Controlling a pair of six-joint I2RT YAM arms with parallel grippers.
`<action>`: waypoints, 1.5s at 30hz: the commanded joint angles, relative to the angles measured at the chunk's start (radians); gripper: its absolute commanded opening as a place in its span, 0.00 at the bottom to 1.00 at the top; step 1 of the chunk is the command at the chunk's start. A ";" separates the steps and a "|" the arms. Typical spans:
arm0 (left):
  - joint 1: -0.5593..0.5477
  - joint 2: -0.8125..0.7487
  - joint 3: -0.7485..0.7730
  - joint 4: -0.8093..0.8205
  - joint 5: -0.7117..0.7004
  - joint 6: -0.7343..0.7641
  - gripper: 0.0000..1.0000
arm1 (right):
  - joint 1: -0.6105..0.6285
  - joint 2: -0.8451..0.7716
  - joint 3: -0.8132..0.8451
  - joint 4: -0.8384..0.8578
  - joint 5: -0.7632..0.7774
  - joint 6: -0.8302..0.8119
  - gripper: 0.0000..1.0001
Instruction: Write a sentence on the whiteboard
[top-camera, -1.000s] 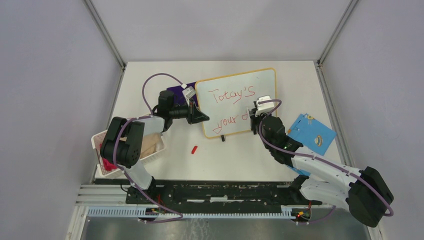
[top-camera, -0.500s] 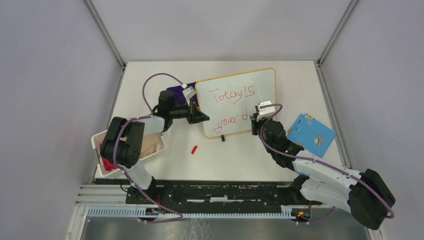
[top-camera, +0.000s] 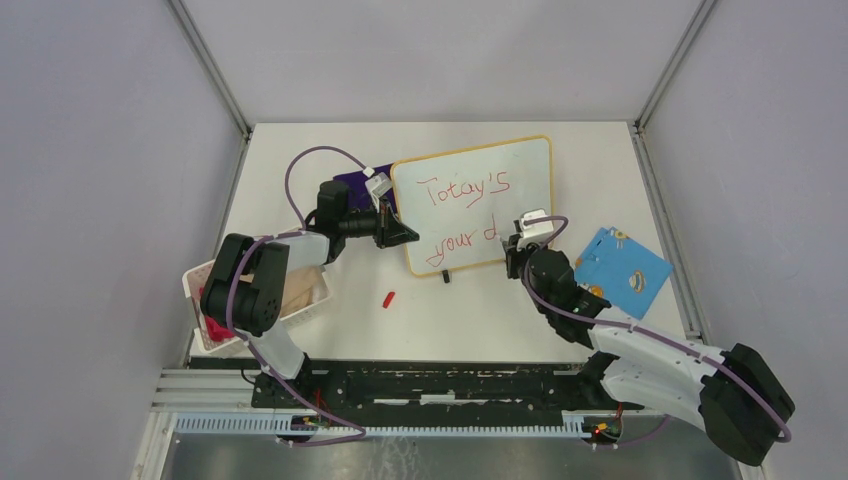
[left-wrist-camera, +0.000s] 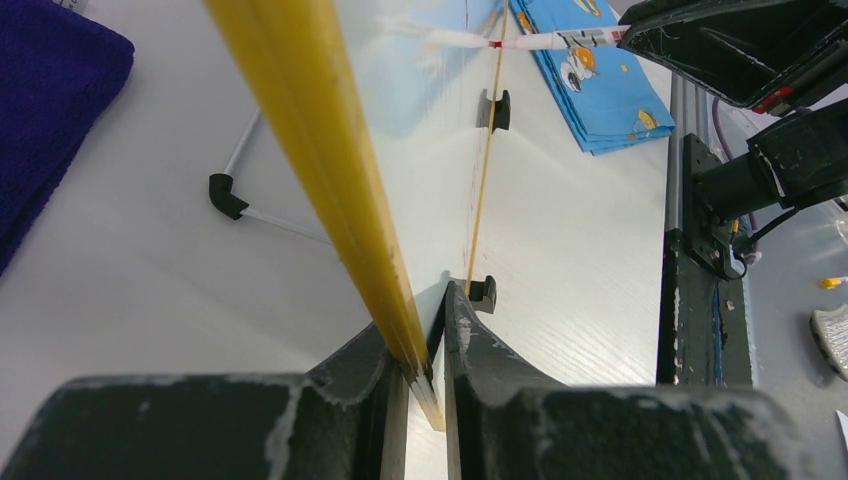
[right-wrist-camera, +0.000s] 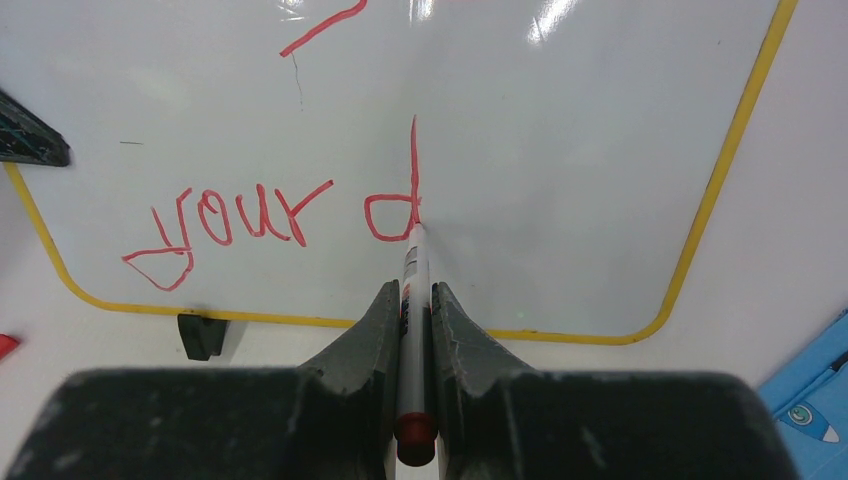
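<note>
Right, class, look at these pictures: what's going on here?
The left gripper has its fingers clamped on the whiteboard's yellow edge, apparently steadying it. The right gripper holds a red marker, tip on the board at the foot of a "d". The sentence reads "Totay's" above "your d", so it looks unfinished.

left fingers (left-wrist-camera: 350, 405) clamped tight; right fingers (right-wrist-camera: 368, 345) clamped too, arm outstretched.

The whiteboard (top-camera: 500, 165) sits at the middle of the table (top-camera: 300, 170), the left gripper (left-wrist-camera: 420, 335) clamped on its left edge, a cloth (top-camera: 352, 182) behind that gripper. The marker (right-wrist-camera: 413, 250) in the right gripper (right-wrist-camera: 412, 292) touches the board at the end of the lower line of writing (right-wrist-camera: 235, 215). A blue cloth (top-camera: 625, 268) lies to the right, a basket (top-camera: 195, 280) at the front left.
</note>
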 joint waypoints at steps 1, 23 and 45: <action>-0.032 0.049 -0.025 -0.117 -0.125 0.162 0.02 | -0.004 -0.017 -0.018 0.000 0.014 0.013 0.00; -0.032 0.051 -0.024 -0.121 -0.127 0.163 0.02 | -0.026 -0.102 0.029 -0.024 0.049 -0.002 0.00; -0.033 0.051 -0.023 -0.121 -0.127 0.164 0.02 | -0.047 -0.012 0.087 0.018 0.027 -0.012 0.00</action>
